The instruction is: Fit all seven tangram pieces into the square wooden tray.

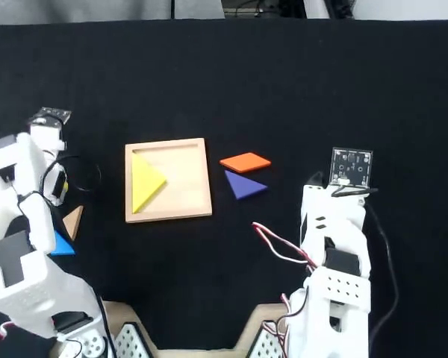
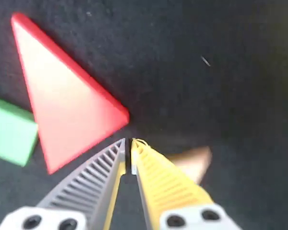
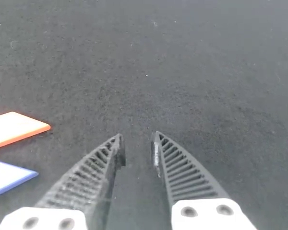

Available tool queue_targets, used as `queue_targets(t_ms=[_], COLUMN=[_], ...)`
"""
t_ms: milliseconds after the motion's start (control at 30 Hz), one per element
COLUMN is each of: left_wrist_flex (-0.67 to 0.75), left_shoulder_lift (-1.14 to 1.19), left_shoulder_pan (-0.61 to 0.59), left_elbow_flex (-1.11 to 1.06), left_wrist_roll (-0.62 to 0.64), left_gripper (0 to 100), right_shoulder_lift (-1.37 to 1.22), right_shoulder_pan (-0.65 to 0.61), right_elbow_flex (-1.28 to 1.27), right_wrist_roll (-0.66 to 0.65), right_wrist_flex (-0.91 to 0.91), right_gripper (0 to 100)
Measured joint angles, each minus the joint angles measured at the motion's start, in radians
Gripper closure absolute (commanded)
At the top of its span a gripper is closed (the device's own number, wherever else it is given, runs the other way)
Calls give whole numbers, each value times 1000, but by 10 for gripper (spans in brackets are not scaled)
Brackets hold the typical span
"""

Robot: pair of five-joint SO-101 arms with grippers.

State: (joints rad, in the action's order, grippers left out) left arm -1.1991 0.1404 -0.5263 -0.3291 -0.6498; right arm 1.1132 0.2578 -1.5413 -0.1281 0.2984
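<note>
Inside wooden tray (image 1: 188, 190), yellow triangle (image 1: 144, 183), orange piece (image 1: 246, 162), purple triangle (image 1: 243, 185) just beside

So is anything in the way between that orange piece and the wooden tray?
Nothing visible. The orange piece lies beside the tray, with bare black cloth between them; the purple triangle sits off to its side.

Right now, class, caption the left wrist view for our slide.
Shut left gripper beside a red triangle, green piece alongside it.
</note>
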Motion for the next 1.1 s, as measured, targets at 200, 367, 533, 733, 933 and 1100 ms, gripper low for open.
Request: queue_targets(t_ms=[200,367,533,733,933,1100], left_wrist_flex=[-416,-450,-299,-292,-209,-94], left_shoulder_lift=[-233,-388,-477,-554,-566,-531], left_shoulder_pan=[-46,-170,-219,-296,-328,-219], left_elbow_flex=[75,-25,-169,-288,-460,-557], left_wrist_roll=[-419,-790,-784,-796,-801,-697], left_gripper=[970,970,969,807,822,827], right_shoulder_lift=[0,0,0,0,0,0], right_shoulder_pan=[0,0,0,0,0,0], right_elbow_flex=[0,0,0,0,0,0], right_wrist_roll=[0,0,0,0,0,0], right_wrist_flex=[0,0,0,0,0,0], right_gripper=[896,896,896,896,896,896])
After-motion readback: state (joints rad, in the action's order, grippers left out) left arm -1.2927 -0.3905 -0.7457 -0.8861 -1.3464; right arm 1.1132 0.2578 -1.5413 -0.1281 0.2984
